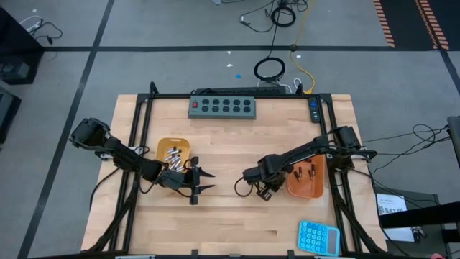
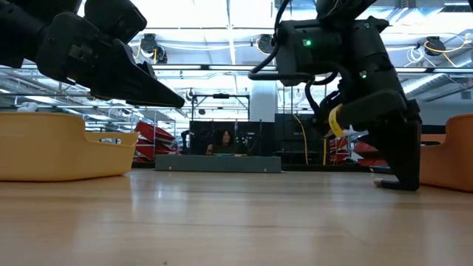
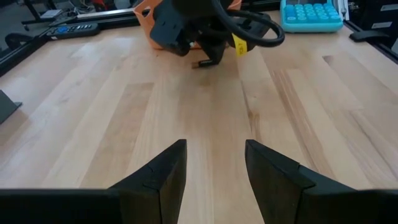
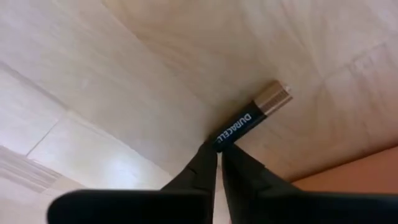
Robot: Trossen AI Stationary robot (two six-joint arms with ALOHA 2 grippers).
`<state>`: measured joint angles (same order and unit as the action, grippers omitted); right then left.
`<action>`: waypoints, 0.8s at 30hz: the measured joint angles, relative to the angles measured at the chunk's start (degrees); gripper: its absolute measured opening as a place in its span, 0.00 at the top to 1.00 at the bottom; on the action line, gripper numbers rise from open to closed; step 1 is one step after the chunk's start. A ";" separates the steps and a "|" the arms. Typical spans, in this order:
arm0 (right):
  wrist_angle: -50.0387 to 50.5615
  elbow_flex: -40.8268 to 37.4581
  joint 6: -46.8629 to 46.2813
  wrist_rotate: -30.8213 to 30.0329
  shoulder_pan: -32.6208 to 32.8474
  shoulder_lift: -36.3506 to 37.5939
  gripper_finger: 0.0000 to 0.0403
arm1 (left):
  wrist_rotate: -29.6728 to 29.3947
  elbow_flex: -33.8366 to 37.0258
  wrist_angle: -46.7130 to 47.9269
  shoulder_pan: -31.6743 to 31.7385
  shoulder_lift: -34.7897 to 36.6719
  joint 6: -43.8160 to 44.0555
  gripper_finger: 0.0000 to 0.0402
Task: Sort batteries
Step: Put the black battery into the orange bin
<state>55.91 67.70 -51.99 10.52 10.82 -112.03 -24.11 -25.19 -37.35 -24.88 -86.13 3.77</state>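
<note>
In the right wrist view, the right end effector [image 4: 217, 151] points down at the table [image 4: 124, 74], its fingertips nearly together at the dark end of a Duracell battery [image 4: 249, 118] that lies flat on the wood, copper-coloured tip pointing away. From above, this end effector [image 1: 259, 193] sits just beside the right orange tray [image 1: 307, 188], which holds a few dark batteries [image 1: 303, 171]. Across a bare stretch of wood, the left end effector [image 1: 204, 182] hovers with its fingers apart and nothing between them, next to the left yellow tray [image 1: 162, 150] that holds silver batteries [image 1: 173, 154]. A blue calculator [image 1: 318, 237] lies at the near right corner, and farther back a grey power strip [image 1: 223, 106] lies along the far edge.
</note>
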 joint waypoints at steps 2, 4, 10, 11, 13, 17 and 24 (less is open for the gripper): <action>0.62 0.22 0.14 -0.01 -0.03 0.13 0.94 | 0.01 0.00 -0.06 0.00 0.00 -0.06 0.57; 1.48 1.03 0.40 -0.36 -0.05 0.17 0.91 | -0.01 0.00 -0.06 0.00 0.00 -0.10 0.57; 7.59 6.04 0.31 -3.78 -0.48 -0.22 0.80 | -0.01 0.00 -0.24 0.13 0.00 -0.13 0.57; 8.06 6.93 0.17 -4.37 -0.72 -0.16 0.78 | -0.01 0.00 -0.26 0.13 0.00 -0.13 0.57; 8.29 7.83 -0.76 -4.36 -1.03 -0.15 0.74 | -0.01 0.00 -0.25 0.13 0.00 -0.09 0.57; 8.42 7.89 -2.21 -4.38 -1.80 -0.15 0.66 | -0.01 0.00 -0.24 0.13 0.00 -0.04 0.57; 9.84 7.89 -0.31 -7.33 -5.71 -0.04 0.62 | -0.01 0.00 -0.17 0.13 0.00 0.00 0.57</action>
<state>65.75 75.59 -52.30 3.20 5.11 -112.07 -24.12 -25.19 -37.52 -24.75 -86.13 3.77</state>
